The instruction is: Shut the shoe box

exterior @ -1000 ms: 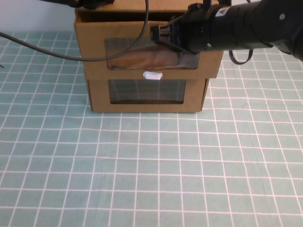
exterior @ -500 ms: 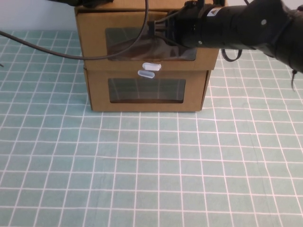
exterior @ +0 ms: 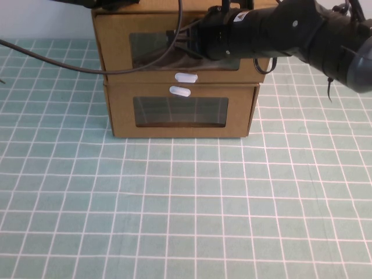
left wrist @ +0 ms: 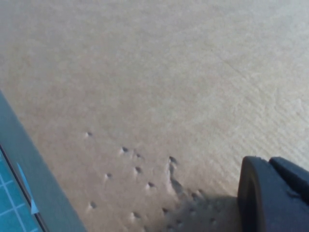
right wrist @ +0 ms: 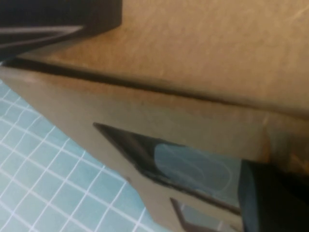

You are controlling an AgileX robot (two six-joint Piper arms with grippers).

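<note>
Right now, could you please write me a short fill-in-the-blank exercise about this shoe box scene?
1. The shoe box sits ____ the narrower cardboard box.
2. The right gripper is against the shoe box's front ____.
3. The shoe box's white pull tab lies ____ its window.
4. The left gripper is over the shoe box's ____.

Missing words: on; window; below; top

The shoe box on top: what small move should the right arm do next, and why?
Probably one last short push inward. The shoe box front looks almost level with the lower box, and their white tabs nearly meet. The right gripper is at its window; the left gripper rests on the cardboard top.
</note>
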